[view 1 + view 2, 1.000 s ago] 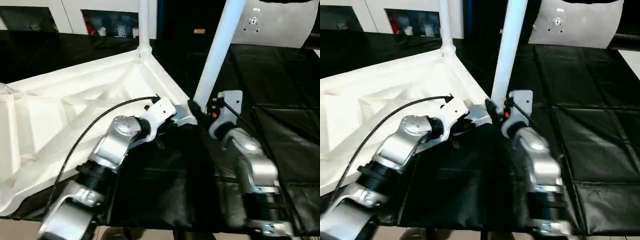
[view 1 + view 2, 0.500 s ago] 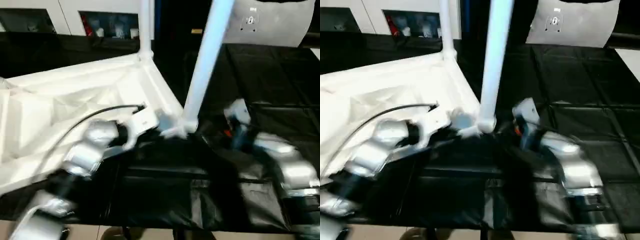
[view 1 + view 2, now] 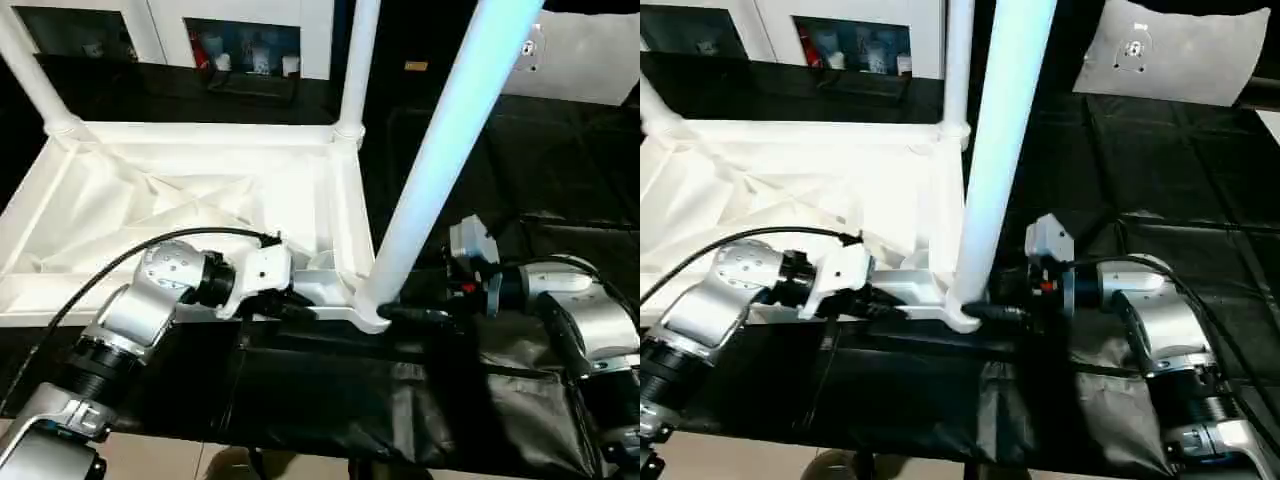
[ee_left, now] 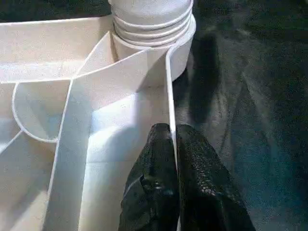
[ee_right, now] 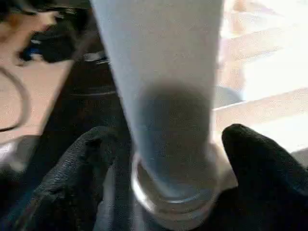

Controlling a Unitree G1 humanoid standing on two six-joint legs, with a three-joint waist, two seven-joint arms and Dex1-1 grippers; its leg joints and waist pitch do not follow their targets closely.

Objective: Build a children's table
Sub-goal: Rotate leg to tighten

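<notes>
The white tabletop (image 3: 150,215) lies upside down, ribs up, on the black-covered bench. Three white legs stand in its corner sockets: far left (image 3: 30,70), far right (image 3: 357,60), and the near right leg (image 3: 450,150), which leans toward me. My left gripper (image 3: 298,308) is shut on the tabletop's thin near rim (image 4: 169,91), just short of the near right socket (image 4: 151,33). My right gripper (image 3: 402,314) is open, its fingers (image 5: 91,163) spread to either side of the near right leg's base (image 5: 168,120).
A white cabinet with glass doors (image 3: 240,45) stands behind the bench. A pale cushion-like panel (image 3: 1170,50) lies at the back right. Black cloth (image 3: 540,150) covers the bench right of the tabletop, and its front edge (image 3: 320,440) is close below my arms.
The camera has shifted. My right gripper, apart from the near leg half a second ago, is back at its base. My left gripper has stayed on the rim.
</notes>
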